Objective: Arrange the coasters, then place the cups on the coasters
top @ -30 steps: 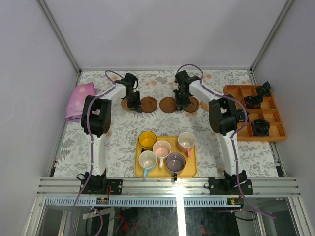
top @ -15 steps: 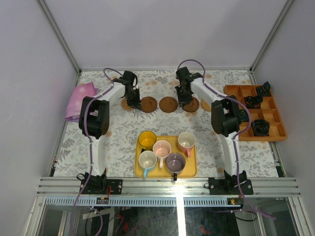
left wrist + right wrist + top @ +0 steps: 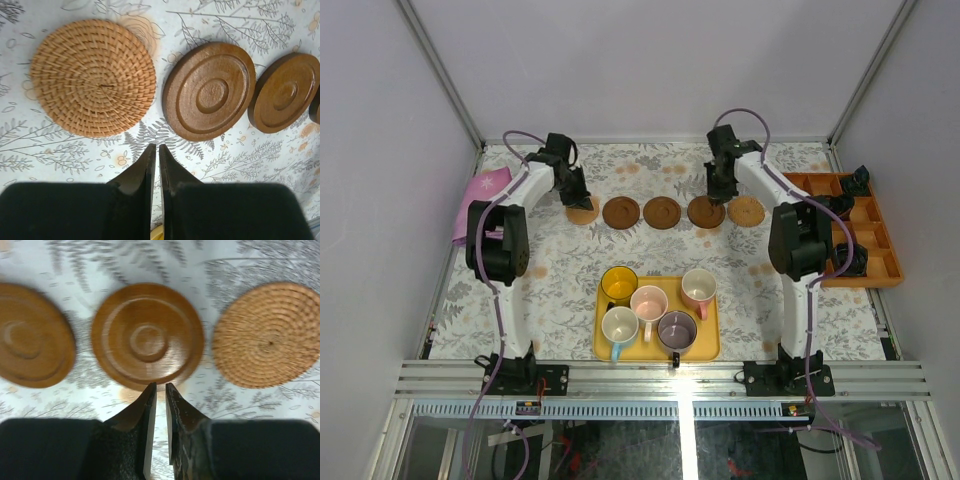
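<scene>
Five coasters lie in a row at the back: a woven one, three dark wooden ones, and a second woven one. My left gripper is shut and empty, just above the left woven coaster, beside a wooden coaster. My right gripper hovers at the edge of a wooden coaster; its jaws are nearly together and hold nothing. The woven coaster is to its right. The amber, pale pink, salmon, purple and white cups stand on the yellow tray.
The yellow tray sits near the front centre. An orange compartment tray with black round parts stands at the right edge. A pink cloth lies at the back left. Both arms reach over the patterned cloth toward the back.
Both arms have swung outward, the left gripper to the left and the right gripper to the right. Both woven coasters are now more visible at the row's ends. The right jaws have narrowed slightly.
</scene>
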Controlling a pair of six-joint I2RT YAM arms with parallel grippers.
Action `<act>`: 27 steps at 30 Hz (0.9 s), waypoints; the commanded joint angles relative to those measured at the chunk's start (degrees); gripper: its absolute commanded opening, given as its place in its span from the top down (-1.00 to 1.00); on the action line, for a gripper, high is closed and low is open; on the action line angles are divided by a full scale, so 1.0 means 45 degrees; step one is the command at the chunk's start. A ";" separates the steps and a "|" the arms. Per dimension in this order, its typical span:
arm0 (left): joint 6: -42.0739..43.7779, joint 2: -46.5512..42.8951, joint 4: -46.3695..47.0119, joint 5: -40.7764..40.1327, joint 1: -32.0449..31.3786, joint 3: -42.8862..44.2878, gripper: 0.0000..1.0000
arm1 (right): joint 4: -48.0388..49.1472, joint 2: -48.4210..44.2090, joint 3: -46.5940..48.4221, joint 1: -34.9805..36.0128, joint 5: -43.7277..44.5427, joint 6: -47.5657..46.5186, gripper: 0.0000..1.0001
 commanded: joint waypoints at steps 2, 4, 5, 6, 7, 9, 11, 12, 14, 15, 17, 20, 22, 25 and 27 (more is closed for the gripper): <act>-0.0236 0.0030 0.0790 -0.0032 0.0388 0.0146 0.86 | 0.0351 -0.0762 -0.0618 -0.1223 0.0329 0.0416 0.64; -0.0311 0.0051 0.0875 -0.0038 0.0508 0.0169 0.82 | 0.0323 -0.0800 -0.0798 -0.1464 0.0584 0.0454 0.67; -0.0347 0.0054 0.0911 -0.0018 0.0554 0.0168 0.81 | 0.0305 -0.0842 -0.0871 -0.1557 0.0659 0.0463 0.68; -0.0388 0.0059 0.0925 0.0019 0.0596 0.0178 0.80 | 0.0312 -0.0888 -0.0951 -0.1642 0.0751 0.0474 0.70; -0.0398 0.0040 0.0937 0.0036 0.0604 0.0159 0.80 | 0.0308 -0.0963 -0.1030 -0.1687 0.0838 0.0456 0.70; -0.0376 -0.0049 0.1026 0.0126 0.0618 -0.0021 0.78 | 0.0398 -0.1147 -0.1264 -0.1737 0.1028 0.0377 0.70; -0.0318 -0.0123 0.1064 0.0138 0.0614 -0.0218 0.78 | 0.0507 -0.1303 -0.1535 -0.1730 0.1213 0.0315 0.70; -0.0294 -0.0131 0.1064 0.0134 0.0619 -0.0308 0.77 | 0.0528 -0.1363 -0.1662 -0.1754 0.1304 0.0302 0.68; -0.0284 -0.0140 0.1027 0.0129 0.0614 -0.0499 0.70 | 0.0508 -0.1395 -0.1835 -0.1786 0.1437 0.0300 0.68; -0.0280 -0.0202 0.1025 0.0140 0.0606 -0.0589 0.68 | 0.0499 -0.1397 -0.1902 -0.1796 0.1461 0.0317 0.68; -0.0309 -0.0264 0.1071 0.0124 0.0626 -0.0756 0.67 | 0.0527 -0.1429 -0.2033 -0.1835 0.1478 0.0333 0.68; -0.0347 -0.0352 0.1189 0.0139 0.0649 -0.0923 0.65 | 0.0573 -0.1474 -0.2171 -0.1874 0.1519 0.0339 0.69; -0.0365 -0.0418 0.1379 0.0240 0.0640 -0.1007 0.64 | 0.0552 -0.1533 -0.2204 -0.1874 0.1563 0.0280 0.73; -0.0212 -0.0676 0.1718 0.0431 0.0648 -0.1111 0.55 | 0.1119 -0.2346 -0.2853 -0.1872 0.1974 0.0198 0.86; -0.0106 -0.0962 0.2070 0.0417 0.0656 -0.1289 0.52 | 0.2346 -0.3598 -0.4087 -0.1874 0.2447 0.0115 0.86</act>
